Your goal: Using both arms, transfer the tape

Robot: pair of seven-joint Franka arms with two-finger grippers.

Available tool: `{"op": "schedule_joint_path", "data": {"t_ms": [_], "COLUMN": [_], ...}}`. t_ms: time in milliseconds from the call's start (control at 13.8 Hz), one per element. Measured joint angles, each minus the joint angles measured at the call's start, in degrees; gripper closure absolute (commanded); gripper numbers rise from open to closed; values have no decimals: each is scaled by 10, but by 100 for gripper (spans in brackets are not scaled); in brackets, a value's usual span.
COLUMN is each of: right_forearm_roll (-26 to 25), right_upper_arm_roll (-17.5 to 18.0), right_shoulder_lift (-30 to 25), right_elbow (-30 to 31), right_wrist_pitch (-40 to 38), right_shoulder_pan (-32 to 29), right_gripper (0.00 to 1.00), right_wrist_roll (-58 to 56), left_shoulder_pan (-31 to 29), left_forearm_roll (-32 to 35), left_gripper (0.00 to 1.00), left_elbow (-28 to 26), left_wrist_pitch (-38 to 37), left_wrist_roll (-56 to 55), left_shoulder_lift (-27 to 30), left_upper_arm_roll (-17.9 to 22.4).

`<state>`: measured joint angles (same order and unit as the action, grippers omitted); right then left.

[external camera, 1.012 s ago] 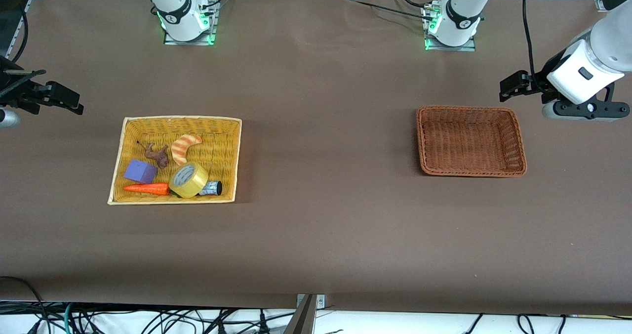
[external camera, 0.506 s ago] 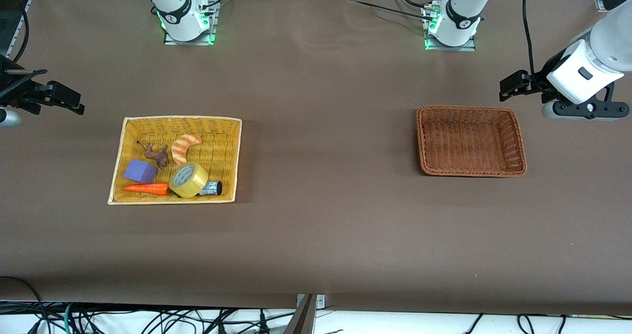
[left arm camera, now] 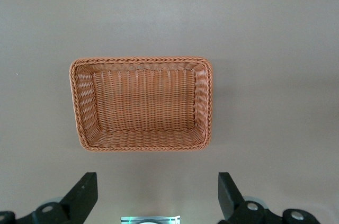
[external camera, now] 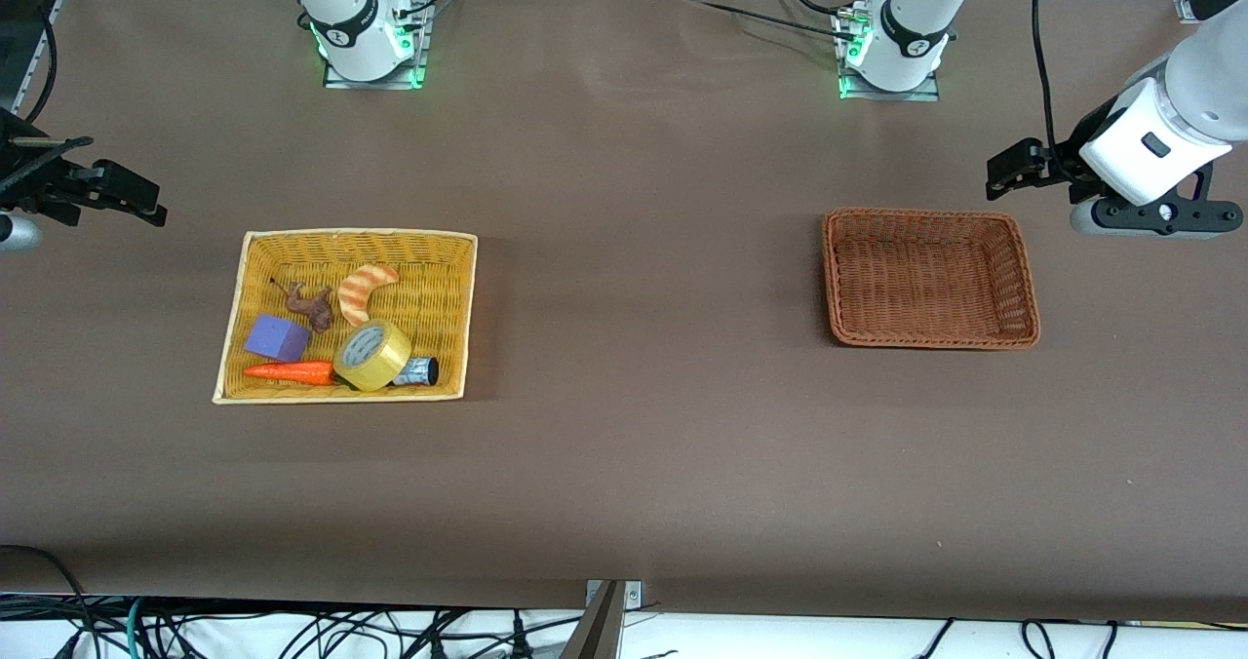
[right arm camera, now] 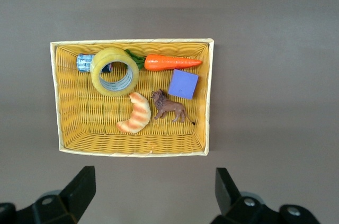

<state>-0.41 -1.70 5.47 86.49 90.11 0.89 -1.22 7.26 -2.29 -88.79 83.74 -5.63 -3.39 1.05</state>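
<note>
Front view
Yellow basket (external camera: pixel 230 328): landmark at the right arm's end of the table; holds the tape (external camera: pixel 372 355), a carrot (external camera: pixel 289 372), a purple cube (external camera: pixel 277 337), a croissant (external camera: pixel 365 290), a toy lion (external camera: pixel 310 304) and a small can (external camera: pixel 419 371).
Tape: in the basket's corner nearest the camera and nearest the table's middle, leaning with its core tilted upward, touching the can and the carrot's leafy end.
Right gripper (external camera: pixel 122 193): over bare table, off the basket's outer end, well apart from the tape; fingers spread, holding nothing.
Left gripper (external camera: pixel 1014 167): well apart from the yellow basket, above the table by the brown basket (external camera: pixel 1027 279); fingers parted, empty.
Risk: likely a crowded grasp; a finger coming down beside the roll could hit the can or carrot and knock the leaning tape flat.

Left wrist view
Brown basket (left arm camera: pixel 76 102): empty, fully in sight, likely the drop point.
Fingers (left arm camera: pixel 82 195): wide apart, touching nothing.
Risk: probably a handover in mid-air; a smooth round roll could slip or swing if one arm lets go too soon.

Right wrist view
Tape (right arm camera: pixel 114 71): against the yellow basket's (right arm camera: pixel 55 102) wall, overlapping the can (right arm camera: pixel 85 62), carrot (right arm camera: pixel 172 62) just beside.
Fingers (right arm camera: pixel 79 192): wide apart, empty, clear of the basket rim.
Risk: pinching across the rim and core could drag the wicker wall or lift the can along.
</note>
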Motion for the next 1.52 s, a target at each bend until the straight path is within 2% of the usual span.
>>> {"op": "schedule_joint_path", "data": {"t_ms": [1518], "right_forearm_roll": [0], "right_upper_arm_roll": [-1], "right_shoulder_lift": [0], "right_elbow": [0], "right_wrist_pitch": [0], "right_shoulder_pan": [0], "right_gripper": [0], "right_wrist_roll": [0], "left_shoulder_pan": [0], "left_forearm_roll": [0], "left_gripper": [0], "left_elbow": [2], "left_wrist_pitch": [-1], "left_wrist_roll": [0], "left_shoulder_lift": [0], "left_upper_arm_roll": [-9]}}
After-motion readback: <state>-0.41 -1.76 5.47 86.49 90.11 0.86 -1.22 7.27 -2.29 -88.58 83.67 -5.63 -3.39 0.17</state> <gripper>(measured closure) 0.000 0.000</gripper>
